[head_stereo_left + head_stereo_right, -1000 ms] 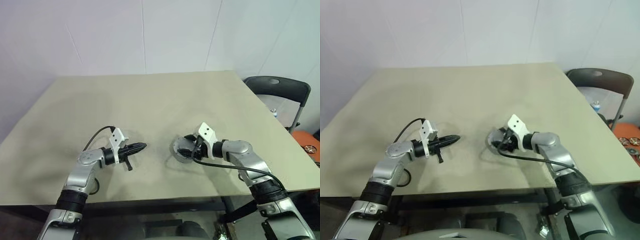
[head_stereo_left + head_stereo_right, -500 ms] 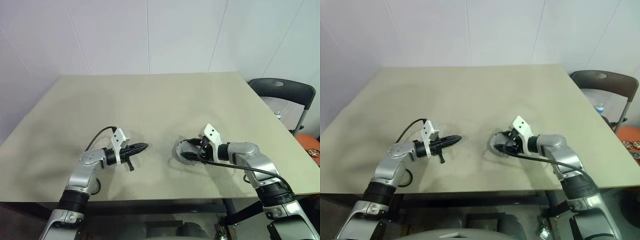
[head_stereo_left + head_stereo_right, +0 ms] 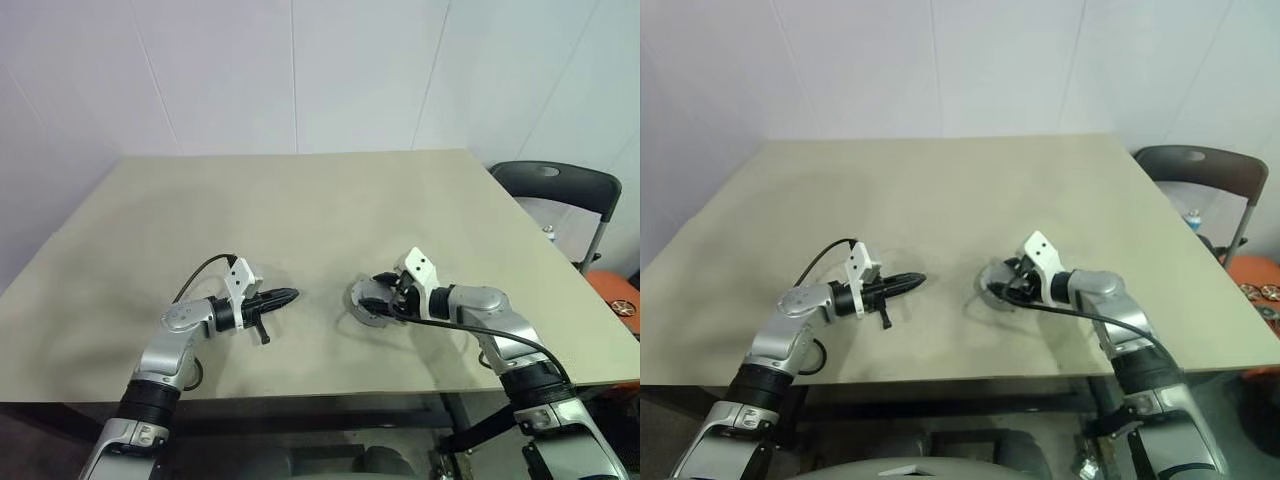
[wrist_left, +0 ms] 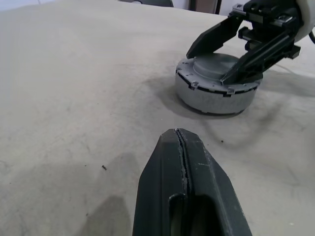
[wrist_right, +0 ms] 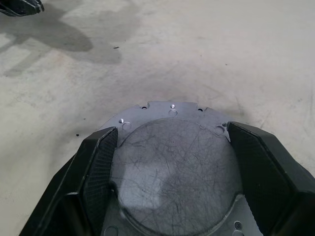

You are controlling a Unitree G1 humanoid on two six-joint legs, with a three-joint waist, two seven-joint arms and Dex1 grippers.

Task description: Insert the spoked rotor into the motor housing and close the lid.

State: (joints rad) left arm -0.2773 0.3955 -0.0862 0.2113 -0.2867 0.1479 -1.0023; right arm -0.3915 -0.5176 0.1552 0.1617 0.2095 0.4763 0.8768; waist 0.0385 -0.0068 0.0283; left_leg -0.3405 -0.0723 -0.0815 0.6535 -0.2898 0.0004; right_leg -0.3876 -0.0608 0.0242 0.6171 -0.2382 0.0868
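The silvery-grey lid (image 4: 215, 65) lies flat on top of the round motor housing (image 4: 211, 101), which stands on the table right of centre. My right gripper (image 3: 376, 297) reaches over it from the right. One black finger lies on each side of the lid's round raised middle (image 5: 177, 177), and the jaws are closed against it. The spoked rotor is hidden. My left gripper (image 3: 289, 295) is shut and empty. It hovers just above the table a short way left of the housing, its tip (image 4: 179, 133) pointing at it.
The beige table (image 3: 300, 200) is bare around the housing, and its front edge runs close below both arms. A dark chair (image 3: 555, 185) stands off the table's right side, with an orange object (image 3: 620, 295) on the floor beyond it.
The whole picture has shifted with the camera. The right gripper stays around the lid and the left gripper keeps its place and stays shut.
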